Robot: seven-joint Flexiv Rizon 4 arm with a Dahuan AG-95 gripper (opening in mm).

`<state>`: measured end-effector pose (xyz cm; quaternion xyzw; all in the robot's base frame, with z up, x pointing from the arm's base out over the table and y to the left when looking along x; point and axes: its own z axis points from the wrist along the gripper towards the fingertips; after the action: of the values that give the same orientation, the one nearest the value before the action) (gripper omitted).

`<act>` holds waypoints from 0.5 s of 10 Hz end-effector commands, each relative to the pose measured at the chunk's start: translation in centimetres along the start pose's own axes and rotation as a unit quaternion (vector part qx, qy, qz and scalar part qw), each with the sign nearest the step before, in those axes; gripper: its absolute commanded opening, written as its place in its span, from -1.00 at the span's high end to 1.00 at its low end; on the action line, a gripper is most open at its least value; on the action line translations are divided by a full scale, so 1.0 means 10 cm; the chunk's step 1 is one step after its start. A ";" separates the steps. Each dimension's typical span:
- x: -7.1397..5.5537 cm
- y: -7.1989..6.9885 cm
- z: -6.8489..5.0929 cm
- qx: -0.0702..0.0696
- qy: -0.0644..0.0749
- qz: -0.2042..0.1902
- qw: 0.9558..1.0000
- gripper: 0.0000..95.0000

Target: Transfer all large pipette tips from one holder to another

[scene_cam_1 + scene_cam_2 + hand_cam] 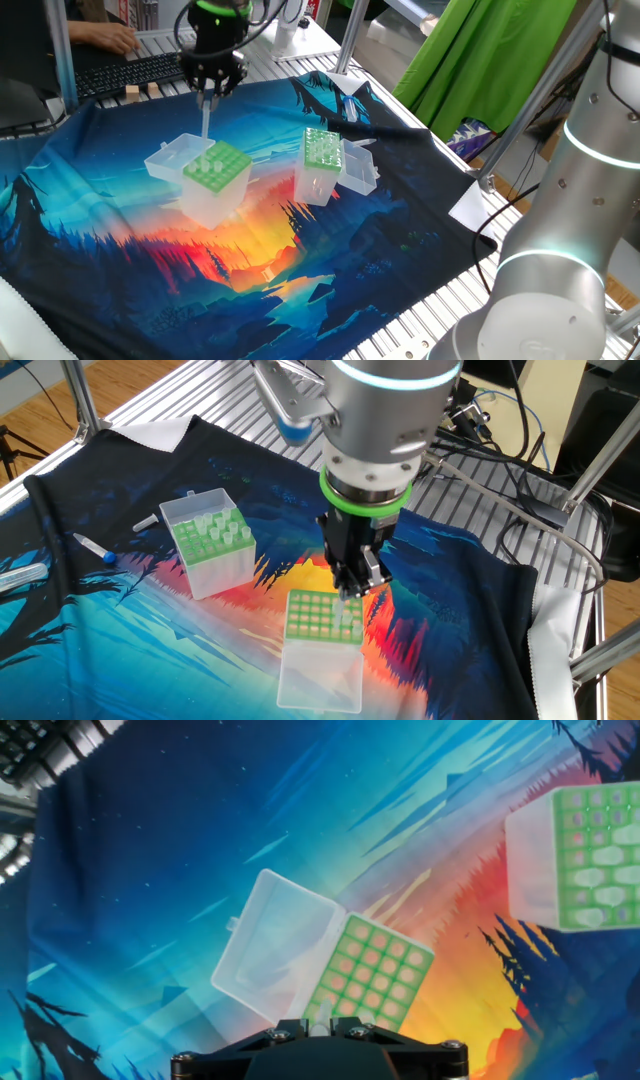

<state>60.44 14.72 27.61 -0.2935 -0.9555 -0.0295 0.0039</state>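
Pincer [207, 93] points straight down, clamped on one large pipette tip [206, 120] that hangs above the wide-holed holder [216, 168], whose clear lid [168, 156] lies flat beside it. Off to one side of that holder stands the narrower box [322, 150] with more tips [222, 532] seated in its green top, both on the painted cloth [120, 250]

Showing two clear tip boxes on the cloth: one wide-holed light-green holder [322, 616], one narrower holder [207, 540]. Showing one pipette tip [206, 115] hanging from one gripper [210, 92].
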 end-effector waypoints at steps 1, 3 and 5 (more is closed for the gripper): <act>-0.05 0.00 -0.08 0.000 -0.001 -0.005 1.000 1.00; -0.10 -0.03 -0.16 0.005 -0.004 -0.014 1.000 1.00; -0.17 -0.06 -0.26 0.006 -0.003 -0.025 1.000 1.00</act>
<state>61.45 12.97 30.27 -0.2677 -0.9632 -0.0225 0.0023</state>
